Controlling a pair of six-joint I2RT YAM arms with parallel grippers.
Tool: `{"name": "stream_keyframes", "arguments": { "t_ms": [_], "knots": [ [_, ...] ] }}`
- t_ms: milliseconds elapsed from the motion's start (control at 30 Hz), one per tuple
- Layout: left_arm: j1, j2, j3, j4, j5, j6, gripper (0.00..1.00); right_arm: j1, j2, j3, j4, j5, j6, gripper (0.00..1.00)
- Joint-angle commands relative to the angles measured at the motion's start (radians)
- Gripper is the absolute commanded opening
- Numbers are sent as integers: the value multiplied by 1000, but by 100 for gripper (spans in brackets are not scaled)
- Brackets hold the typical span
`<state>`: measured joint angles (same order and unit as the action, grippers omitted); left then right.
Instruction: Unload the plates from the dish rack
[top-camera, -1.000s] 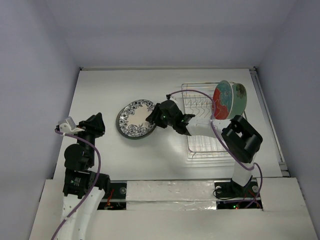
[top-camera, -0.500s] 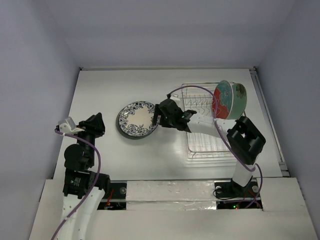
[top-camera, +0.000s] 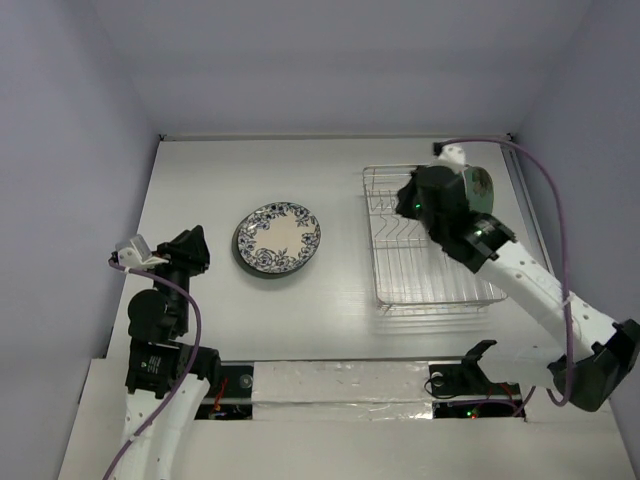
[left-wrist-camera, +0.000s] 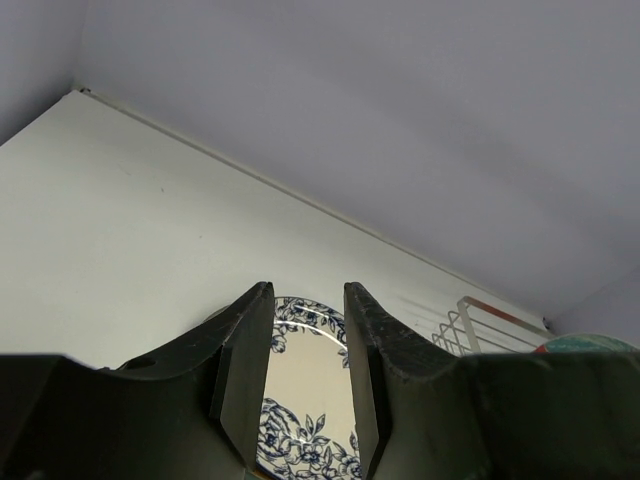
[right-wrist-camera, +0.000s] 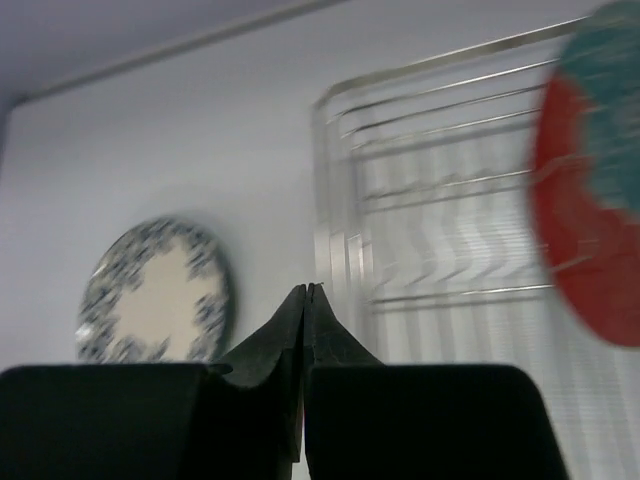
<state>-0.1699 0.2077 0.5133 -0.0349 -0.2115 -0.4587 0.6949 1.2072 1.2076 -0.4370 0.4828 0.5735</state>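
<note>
My right gripper (right-wrist-camera: 308, 290), jaws together, hangs over the dish rack (top-camera: 425, 275) by the worktop's (top-camera: 200, 180) right edge; my left gripper (left-wrist-camera: 306, 296), jaws slightly apart, empty, faces the floral plate (top-camera: 278, 238).

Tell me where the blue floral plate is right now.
In the top view, the blue floral plate lies flat on the table, left of the dish rack and apart from it.

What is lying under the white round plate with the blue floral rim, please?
Beneath the floral-rimmed white plate, a darker plate's edge shows; its face, and anything below it, is covered.
</note>
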Motion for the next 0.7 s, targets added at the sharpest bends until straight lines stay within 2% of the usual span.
{"name": "stream_keyframes", "arguments": {
  "t_ms": [0,33,67,100,133,167,200,233,300,400,667],
  "knots": [
    [-5,-13,19,46,4,0,31,-173,-4,-17,-149,95,-116,0],
    [-5,-17,19,46,4,2,31,-201,-9,-16,-164,140,-129,2],
    [-5,-19,19,46,4,2,31,-243,-12,-16,-178,161,-148,8],
    [-5,-21,17,46,4,2,31,-264,-21,-14,-193,181,-158,18],
    [-5,-24,17,47,4,2,31,-284,-23,-14,-198,200,-167,39],
    [-5,-25,19,47,4,2,31,-323,-24,-13,-203,195,-182,49],
    [-5,-25,19,47,4,2,31,-342,-23,-13,-201,183,-191,64],
    [-5,-28,17,47,4,3,31,-357,-9,-13,-200,154,-201,68],
    [-5,-30,17,47,4,2,31,-395,18,-5,-192,134,-221,70],
    [-5,-34,19,46,4,2,31,-426,104,24,-193,120,-239,69],
    [-5,-30,19,47,4,3,31,-448,248,121,-189,142,-310,47]
  ]
}}
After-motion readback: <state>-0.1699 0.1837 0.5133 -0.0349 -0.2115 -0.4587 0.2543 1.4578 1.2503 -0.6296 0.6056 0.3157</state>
